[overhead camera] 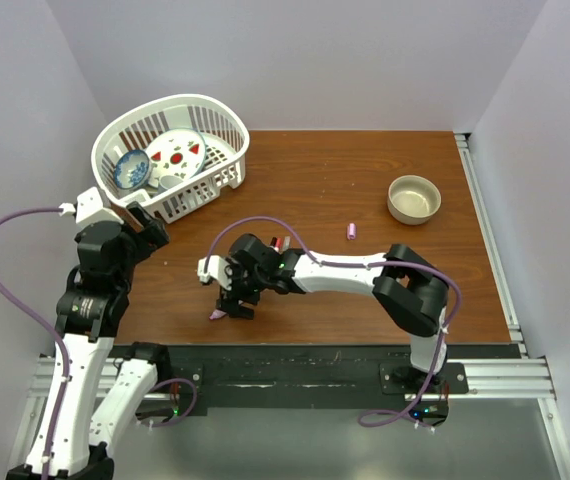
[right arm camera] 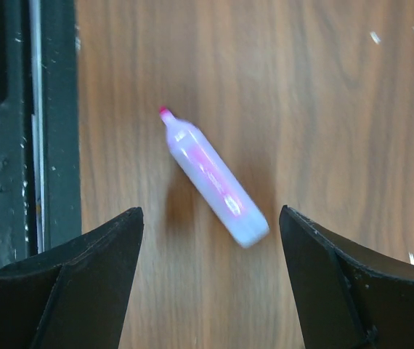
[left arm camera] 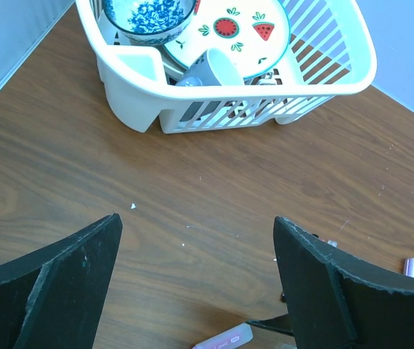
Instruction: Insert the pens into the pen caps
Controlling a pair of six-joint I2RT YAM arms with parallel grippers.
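**Right wrist view.** The right jaws stand spread and touch nothing. The pink pen lies slanted on the counter in the gap ahead of them, its pink tip toward the dark rail at the counter's edge. Its outline is slightly blurred.

**Top view.** Only here is the wider layout visible. The right jaws point down over the pen near the counter's front edge, a pink cap lies well apart to the right, and a tan bowl sits beyond it. A small red-and-white object shows behind the right arm, too hidden to name.

**Left wrist view.** The left jaws are spread wide above bare counter. Ahead, a white basket holds a blue-patterned bowl, a watermelon plate and a grey cup, details that look small in the top view. The pen shows at the lower edge and the cap at the right edge.
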